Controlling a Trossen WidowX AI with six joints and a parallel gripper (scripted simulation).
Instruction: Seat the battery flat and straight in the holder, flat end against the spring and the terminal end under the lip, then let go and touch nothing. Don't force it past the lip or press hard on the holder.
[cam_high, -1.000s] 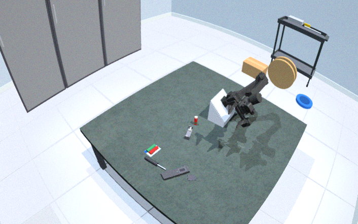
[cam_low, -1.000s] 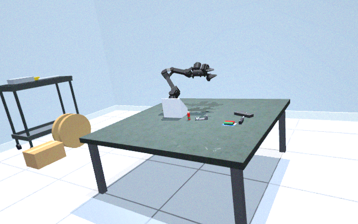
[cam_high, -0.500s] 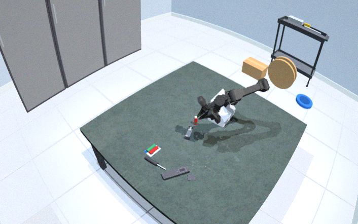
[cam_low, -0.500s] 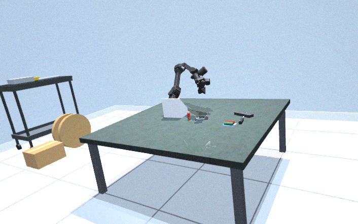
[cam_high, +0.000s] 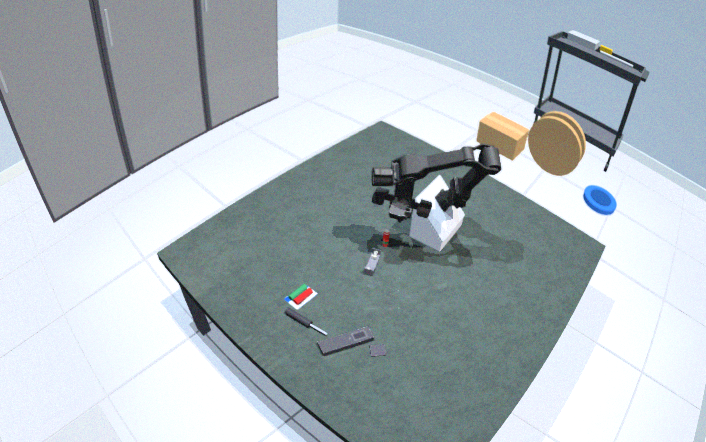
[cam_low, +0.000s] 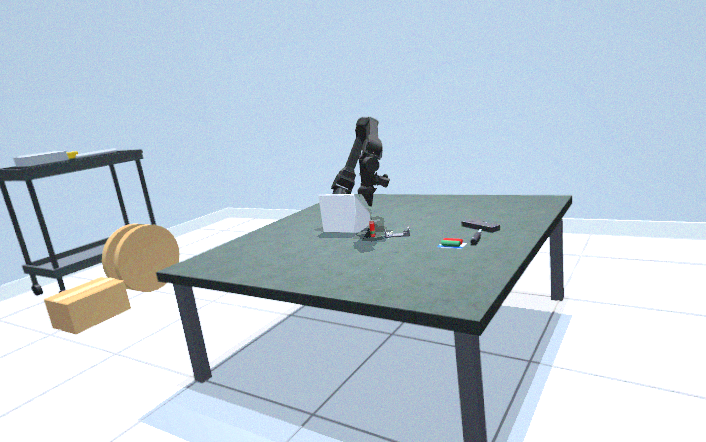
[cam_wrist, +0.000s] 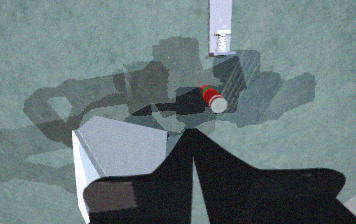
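A red battery (cam_high: 385, 239) (cam_low: 372, 229) (cam_wrist: 211, 96) with a green band stands upright on the table, a pale round end up. The narrow grey holder (cam_high: 370, 264) (cam_low: 397, 234) (cam_wrist: 220, 17) lies flat beside it, apart from it and with no battery in it. The spring (cam_wrist: 222, 42) is at the holder's end nearer the battery. My gripper (cam_high: 400, 219) (cam_low: 369, 203) (cam_wrist: 190, 133) points down, shut and empty, above the table. Its tips are apart from the battery, above it and toward the white block.
The white sloped block (cam_high: 427, 234) (cam_low: 337, 213) (cam_wrist: 132, 145) stands close beside the battery and gripper. Farther off lie a card with red and green cells (cam_high: 301, 295) (cam_low: 451, 242), a screwdriver (cam_high: 299, 317) (cam_low: 475, 238), a dark remote (cam_high: 341, 342) (cam_low: 480, 225) and a small dark cover (cam_high: 378, 350).
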